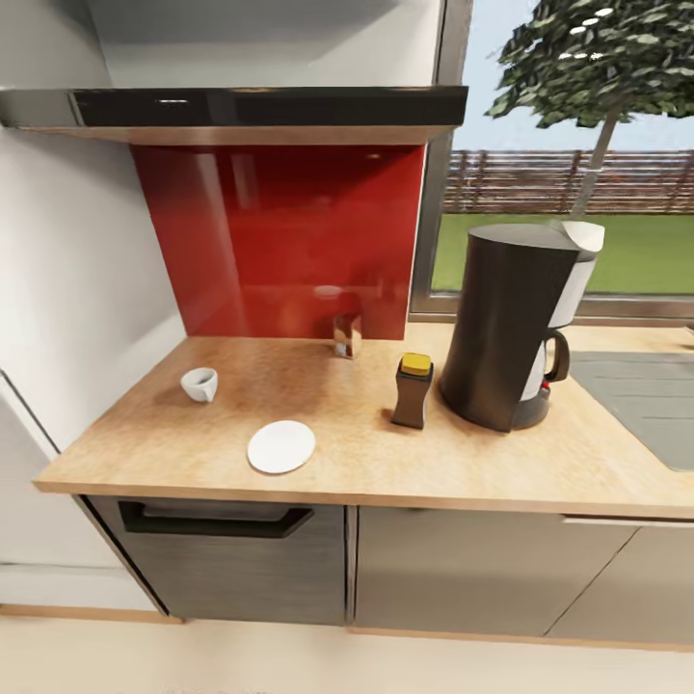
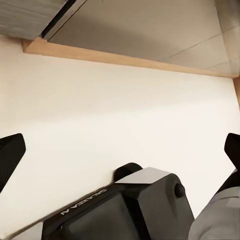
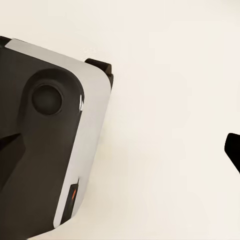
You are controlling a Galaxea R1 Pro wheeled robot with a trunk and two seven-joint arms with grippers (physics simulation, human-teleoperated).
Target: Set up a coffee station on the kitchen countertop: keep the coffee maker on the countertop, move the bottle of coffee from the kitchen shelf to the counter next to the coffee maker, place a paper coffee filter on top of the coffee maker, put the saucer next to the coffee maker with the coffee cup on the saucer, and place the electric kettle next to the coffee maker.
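Note:
The coffee maker (image 1: 506, 328) stands at the right of the kitchen countertop (image 1: 386, 472), and a white piece on its top looks like the paper coffee filter (image 1: 585, 234). Just left of it stands the bottle of coffee (image 1: 413, 389) with its yellow cap. The saucer (image 1: 280, 446) lies bare near the front edge. The coffee cup (image 1: 200, 384) sits apart from it at the left. The kitchen shelf (image 1: 231, 104) runs above. The electric kettle is out of view. My left gripper (image 2: 120, 150) is open over pale floor; my right gripper (image 3: 120, 150) is open too, with both fingertips (image 3: 234, 150) showing.
A small brownish object (image 1: 347, 333) stands at the back against the red backsplash (image 1: 289, 231). A grey sink (image 1: 646, 395) is set into the counter at the right, under a window. Grey cabinet fronts (image 1: 231, 559) are below. Both wrist views show my own base (image 2: 120, 210) on the floor.

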